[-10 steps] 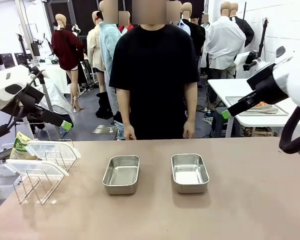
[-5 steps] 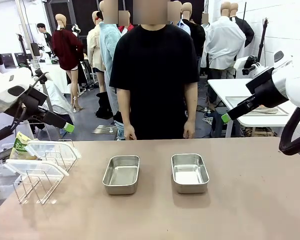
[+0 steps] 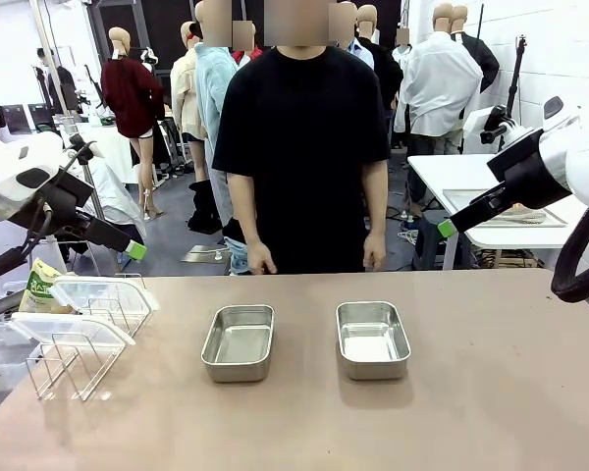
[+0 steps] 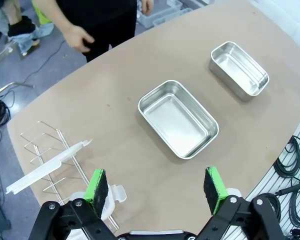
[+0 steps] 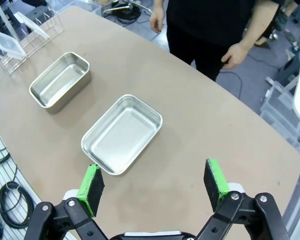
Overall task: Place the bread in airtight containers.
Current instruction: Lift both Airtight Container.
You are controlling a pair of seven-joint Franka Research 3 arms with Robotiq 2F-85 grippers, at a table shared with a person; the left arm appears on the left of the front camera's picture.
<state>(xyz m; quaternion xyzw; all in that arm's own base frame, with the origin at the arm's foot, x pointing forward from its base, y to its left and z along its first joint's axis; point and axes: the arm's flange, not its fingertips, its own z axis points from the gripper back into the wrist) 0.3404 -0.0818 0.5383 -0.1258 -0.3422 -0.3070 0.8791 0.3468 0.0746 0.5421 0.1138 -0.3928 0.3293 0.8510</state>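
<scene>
Far left first: wire rack [image 3: 74, 358] at the table's [image 3: 471, 412] left end, two clear lids [image 3: 98, 292] perched on it, yellow-green snack bag [image 3: 41, 283] tucked behind. My left gripper [image 3: 133, 250] hangs in the air above that corner, jaws spread wide, nothing between the pads.

Moving right: left tin [image 3: 239, 341], bare steel inside. Then right tin [image 3: 372, 339], same story. They sit side by side mid-table, apart. The person [image 3: 304, 147] stands at the far edge behind them, arms down.

My right gripper [image 3: 445, 228] is up high on the right, also spread wide, holding nothing. Beyond it, on a tray [image 3: 550, 220] on a white side table, there's what may be the bread [image 3: 522, 209]. It's an orange-brown speck, too small to call.

Progress, imo: nil. No roll in either tin, lids off and parked on the rack. Left to do: fetch rolls, load both tins, snap both lids on.

View diffs: the front cam gives me how high both arms hang, plus that side table. The wrist cams look down into the tins instead. Left wrist cam has the left tin's clean floor nearest, w/ the rack and a lid beside my pads. Right wrist cam has the right tin nearest and the person's two hands free at the far edge.
</scene>
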